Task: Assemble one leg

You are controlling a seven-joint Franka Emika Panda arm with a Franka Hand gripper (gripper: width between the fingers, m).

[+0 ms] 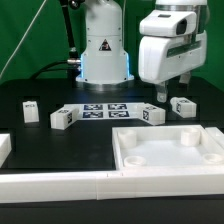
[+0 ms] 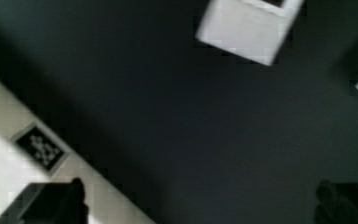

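Several small white legs with tags stand on the black table in the exterior view: one (image 1: 30,110) at the left, one (image 1: 62,118) beside the marker board, one (image 1: 152,113) right of it, one (image 1: 183,105) furthest right. My gripper (image 1: 175,92) hangs open and empty just above the two right legs, touching neither. In the wrist view the gripper (image 2: 194,203) shows only dark table between its wide-apart fingertips (image 2: 44,203). A white block (image 2: 247,30), seemingly a leg, lies far ahead of them.
The marker board (image 1: 105,110) lies in front of the robot base. The square white panel (image 1: 170,150) with corner holes lies at the front right. A long white rail (image 1: 60,185) runs along the front edge. A white tagged surface (image 2: 43,150) edges the wrist view.
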